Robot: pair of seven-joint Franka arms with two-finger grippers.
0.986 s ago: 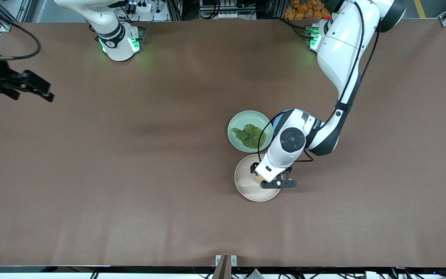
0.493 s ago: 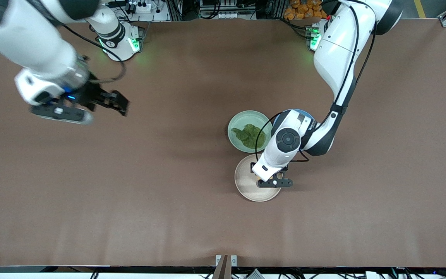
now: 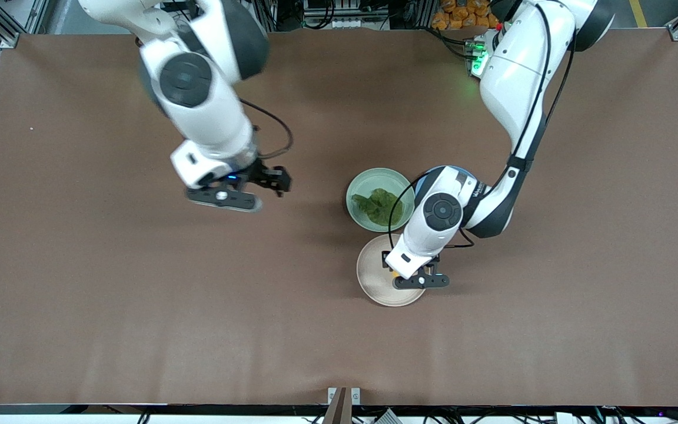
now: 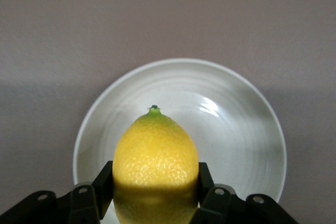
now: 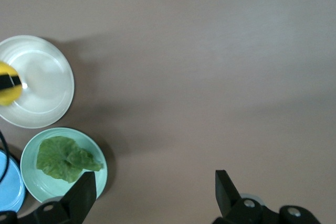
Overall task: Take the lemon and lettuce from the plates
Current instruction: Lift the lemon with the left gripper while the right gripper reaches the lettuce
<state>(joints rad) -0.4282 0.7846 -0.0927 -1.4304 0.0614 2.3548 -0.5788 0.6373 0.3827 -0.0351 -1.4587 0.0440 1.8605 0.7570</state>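
Observation:
My left gripper (image 3: 401, 271) is shut on the yellow lemon (image 4: 156, 156) with its green tip, right over the beige-cream plate (image 3: 374, 281); I cannot tell whether the lemon is lifted off the plate (image 4: 236, 124). The dark green lettuce (image 3: 380, 206) lies in the mint green plate (image 3: 358, 191), which is farther from the front camera and touches the beige one. My right gripper (image 3: 273, 181) is open and empty over bare table, toward the right arm's end from the mint plate. The right wrist view shows the lettuce (image 5: 63, 158), the mint plate (image 5: 37, 190), the beige plate (image 5: 44, 85) and the held lemon (image 5: 6, 92).
A blue plate (image 3: 462, 171) lies mostly under the left arm beside the mint plate, and its edge shows in the right wrist view (image 5: 8, 187). Brown table (image 3: 139, 306) stretches wide all round the plates.
My right arm has swung in from the right arm's end of the table toward the plates, gripper open. My left gripper stays at the beige plate with the lemon, shifted only slightly.

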